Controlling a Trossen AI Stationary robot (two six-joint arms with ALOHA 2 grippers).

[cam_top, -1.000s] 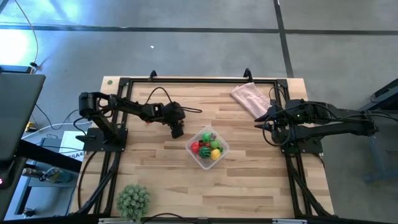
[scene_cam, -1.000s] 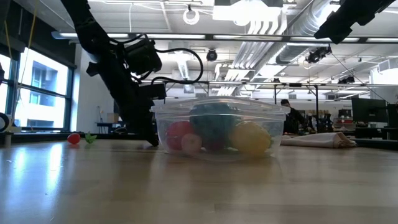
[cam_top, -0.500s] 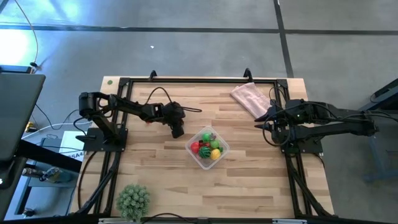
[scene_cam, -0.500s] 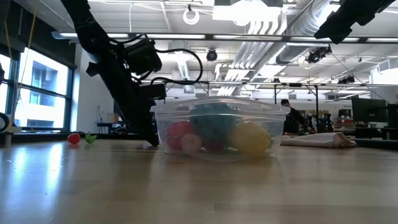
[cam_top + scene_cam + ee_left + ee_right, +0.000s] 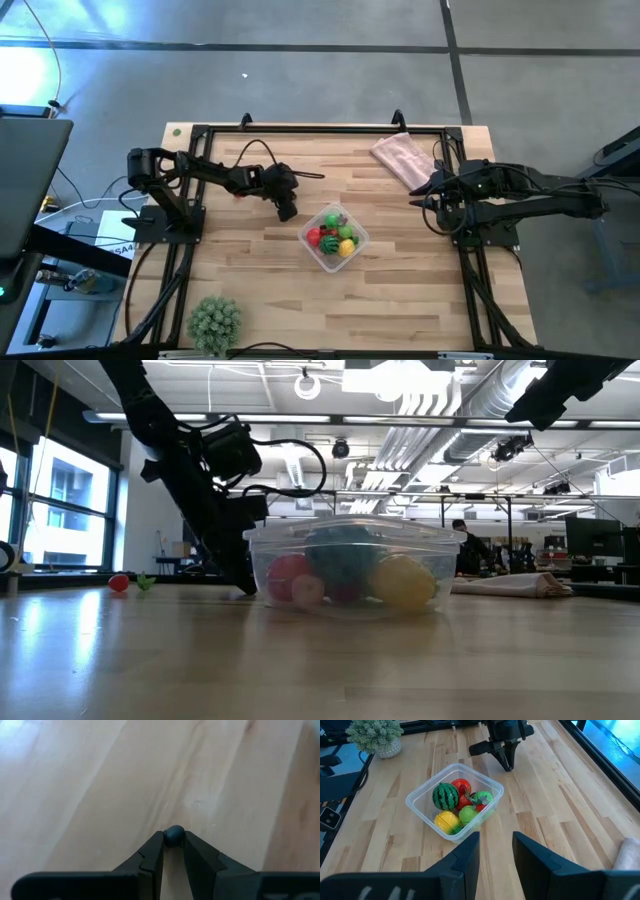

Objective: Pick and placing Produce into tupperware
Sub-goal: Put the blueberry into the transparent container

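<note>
Dark berry (image 5: 174,835) sits pinched in my left gripper (image 5: 173,851) beside the tupperware (image 5: 334,238) (right gripper (image 5: 496,851) parted, empty, waiting aside).

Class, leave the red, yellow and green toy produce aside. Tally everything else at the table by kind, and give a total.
Grippers: 2 (left gripper pinching the ball, right gripper open, waiting)
Small dark ball: 1
Tupperware: 1
Pink cloth: 1
Spiky plant: 1
Total: 6

One tupperware (image 5: 334,238) — two pincers (image 5: 286,212) (image 5: 428,196)
</note>
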